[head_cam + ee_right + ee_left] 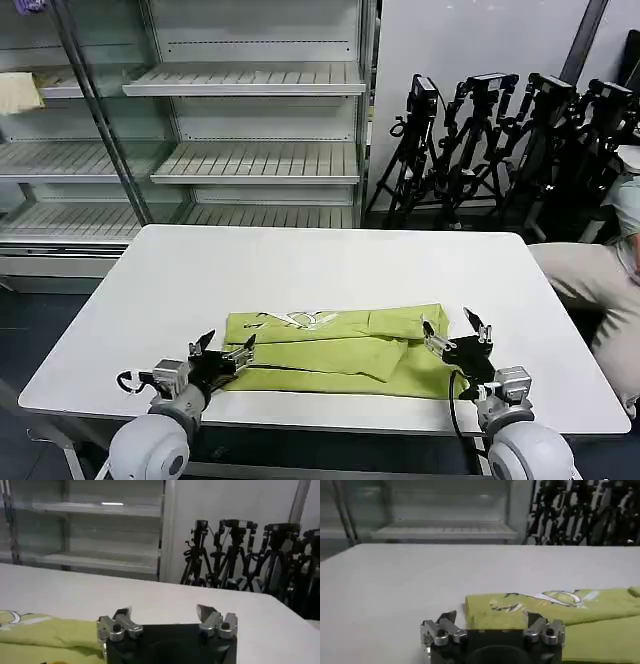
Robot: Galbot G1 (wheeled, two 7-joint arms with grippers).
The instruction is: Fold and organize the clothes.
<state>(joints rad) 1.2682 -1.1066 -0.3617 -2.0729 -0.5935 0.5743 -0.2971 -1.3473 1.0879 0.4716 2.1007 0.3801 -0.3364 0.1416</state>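
The T-shirt (335, 350) lies folded into a band near the table's (300, 265) front edge. My left claw (228, 352) and right claw (457, 333) gape empty at its ends. It looks soft and light; I'd pinch the end edges.

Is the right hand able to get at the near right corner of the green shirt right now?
Probably yes: the right hand is open at the T-shirt's right end, with nothing between them.

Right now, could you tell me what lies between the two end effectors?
The folded T-shirt spans the gap between left end effector and right end effector, per head view.
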